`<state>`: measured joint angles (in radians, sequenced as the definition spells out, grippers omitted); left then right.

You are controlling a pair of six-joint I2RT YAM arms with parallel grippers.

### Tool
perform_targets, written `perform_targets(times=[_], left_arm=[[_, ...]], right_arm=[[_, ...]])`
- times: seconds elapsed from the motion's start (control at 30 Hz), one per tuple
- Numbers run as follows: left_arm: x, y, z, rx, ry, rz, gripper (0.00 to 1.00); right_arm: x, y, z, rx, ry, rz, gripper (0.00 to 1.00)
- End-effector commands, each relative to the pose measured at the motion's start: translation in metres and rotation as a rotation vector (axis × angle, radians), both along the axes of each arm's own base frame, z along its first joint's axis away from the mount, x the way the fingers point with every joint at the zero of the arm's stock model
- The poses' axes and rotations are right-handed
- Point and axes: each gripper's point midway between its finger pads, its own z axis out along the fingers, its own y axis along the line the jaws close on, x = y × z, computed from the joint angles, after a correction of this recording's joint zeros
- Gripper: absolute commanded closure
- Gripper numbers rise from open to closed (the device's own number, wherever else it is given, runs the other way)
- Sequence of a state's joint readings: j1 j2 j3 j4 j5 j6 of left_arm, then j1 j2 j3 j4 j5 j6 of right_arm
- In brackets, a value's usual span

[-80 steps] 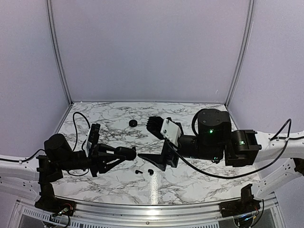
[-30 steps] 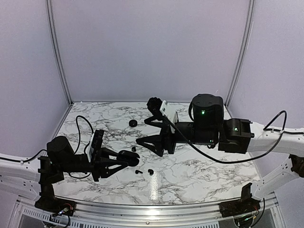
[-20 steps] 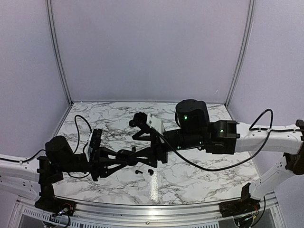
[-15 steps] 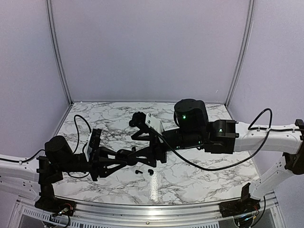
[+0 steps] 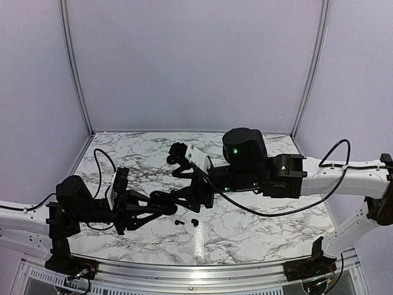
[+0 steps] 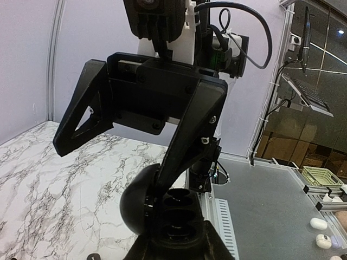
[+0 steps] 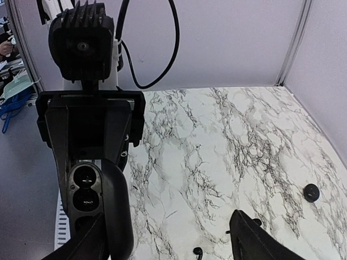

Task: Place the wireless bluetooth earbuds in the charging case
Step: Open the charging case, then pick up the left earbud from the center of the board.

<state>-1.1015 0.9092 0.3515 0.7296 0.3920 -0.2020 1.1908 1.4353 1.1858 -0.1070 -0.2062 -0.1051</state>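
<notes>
Marble table (image 5: pixel 264 224) | left tool (image 5: pixel 158 203) grips case (image 7: pixel 85 195) | right tool (image 5: pixel 177 177) wide | earbuds (image 5: pixel 194 222) loose beside both

marble table (image 5: pixel 258 227) bears three tiny black earbuds (image 5: pixel 194 222), and a round disc (image 7: pixel 310 192) farther back.

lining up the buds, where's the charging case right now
Top view, left of centre: the charging case is held in the left gripper above the table, two of the earbuds lying just nearer the bases.
</notes>
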Motion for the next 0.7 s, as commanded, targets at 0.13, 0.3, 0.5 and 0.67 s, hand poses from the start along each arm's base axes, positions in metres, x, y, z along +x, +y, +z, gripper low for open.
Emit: perform_targets(times=[0.13, 0.3, 0.5, 0.67], left_arm=[[0.009, 0.005, 0.000, -0.019, -0.001, 0.059, 1.00], [0.018, 0.006, -0.006, -0.008, 0.022, 0.099, 1.00], [0.034, 0.019, -0.009, -0.021, 0.038, 0.200, 1.00], [0.050, 0.037, -0.015, -0.042, 0.077, 0.296, 1.00]], right_arm=[[-0.017, -0.002, 0.042, 0.104, -0.025, 0.090, 0.24], [-0.021, -0.008, 0.058, 0.133, -0.039, 0.097, 0.24], [-0.002, -0.025, 0.036, 0.089, 0.011, -0.036, 0.25], [0.030, -0.055, -0.003, 0.056, 0.145, -0.165, 0.29]])
